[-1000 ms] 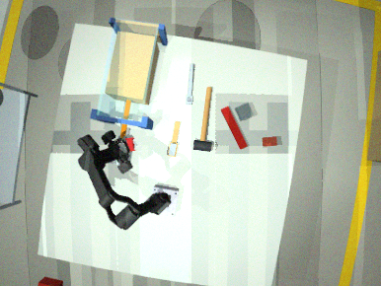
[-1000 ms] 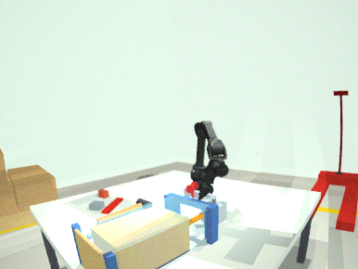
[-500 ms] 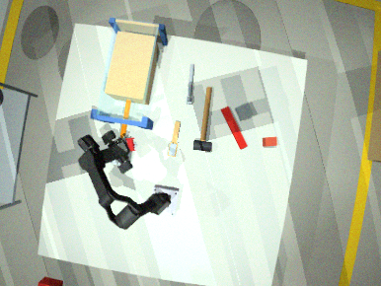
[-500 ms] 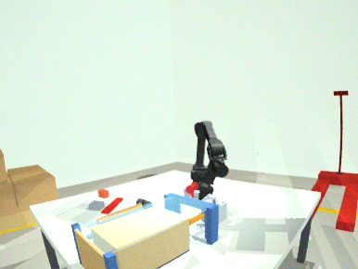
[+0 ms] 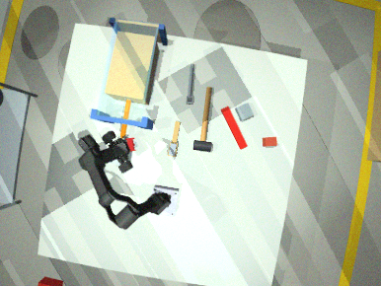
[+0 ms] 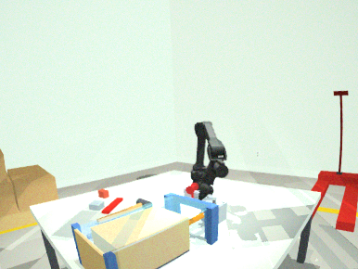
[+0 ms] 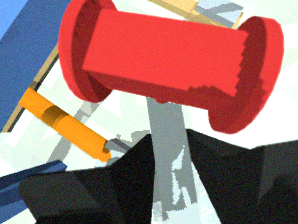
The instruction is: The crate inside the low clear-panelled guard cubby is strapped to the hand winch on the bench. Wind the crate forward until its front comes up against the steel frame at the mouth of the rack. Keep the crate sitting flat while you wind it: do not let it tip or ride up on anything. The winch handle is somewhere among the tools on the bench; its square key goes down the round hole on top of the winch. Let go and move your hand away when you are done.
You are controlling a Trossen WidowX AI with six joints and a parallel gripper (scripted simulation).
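The robot's single black arm (image 5: 106, 189) (image 6: 201, 146) rises from its base on the desk, reaches out and folds back down in a bent curve, its upper joint standing highest and the forearm (image 6: 215, 146) sloping downward from it; seen from above, the links make a wide hook, with the elbow bulging to one side and the wrist (image 5: 91, 158) turned across toward the claw (image 5: 125, 143) (image 7: 171, 145); the claw sits low, well beneath the upper joint, its two dark fingers drawn near each other and closed on something slim, a narrow gap between their tips
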